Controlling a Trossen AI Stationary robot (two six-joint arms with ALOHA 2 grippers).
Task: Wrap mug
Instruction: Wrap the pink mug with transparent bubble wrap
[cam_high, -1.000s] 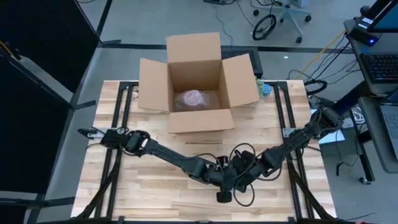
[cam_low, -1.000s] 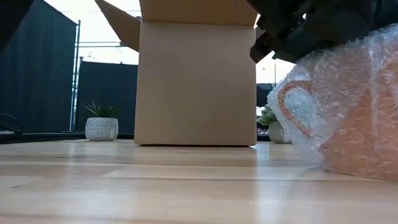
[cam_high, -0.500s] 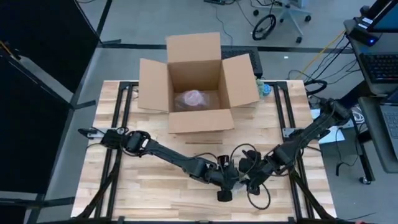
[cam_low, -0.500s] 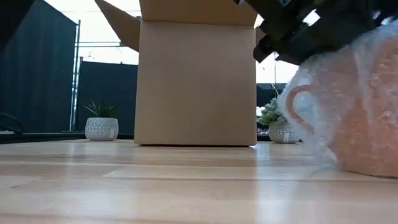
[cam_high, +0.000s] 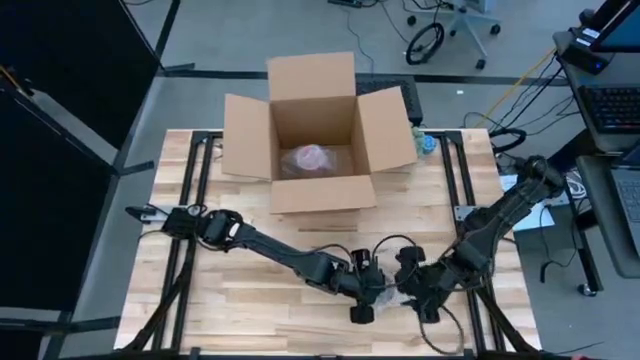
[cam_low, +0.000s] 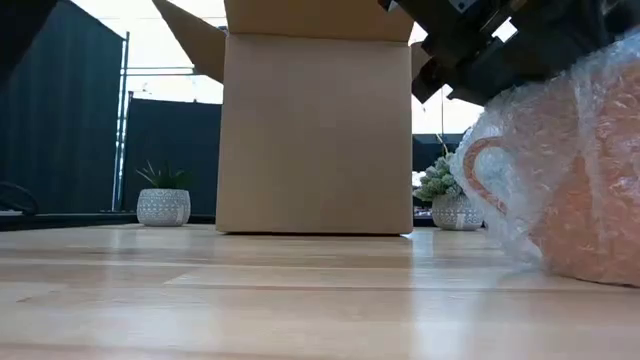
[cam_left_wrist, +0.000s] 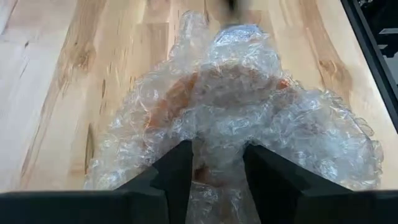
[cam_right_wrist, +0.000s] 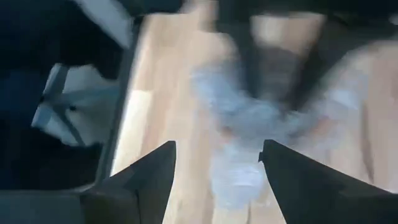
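The orange mug (cam_left_wrist: 205, 93) stands near the table's front edge, bundled in clear bubble wrap (cam_left_wrist: 298, 124). In the low view it rests on the wood, and its handle (cam_low: 480, 175) shows through the wrap. My left gripper (cam_left_wrist: 217, 148) hangs over it, shut on the wrap. In the high view the left gripper (cam_high: 368, 288) and my right gripper (cam_high: 408, 284) cover most of the bundle. The right gripper (cam_right_wrist: 217, 146) is open just to the bundle's right. I cannot tell whether it touches the wrap. My left gripper pinches a bunched-up part of the bubble wrap (cam_left_wrist: 217, 134) on top of the mug between its two fingers. The fingers come slanting down from the table's left. The mug's base stays on the table. How many layers are in the pinch does not show.
An open cardboard box (cam_high: 315, 190) stands at the table's far middle, with another wrapped bundle (cam_high: 310, 158) inside it. Small potted plants (cam_low: 162, 205) stand on the table's far part. Bare wood lies left of the mug and along the near edge.
My right gripper has swung from beside the left gripper toward the table's near edge and a little to the right, around the bundle. The wrapped mug has shifted slightly toward the right, still on the table. My left gripper has kept its hold.
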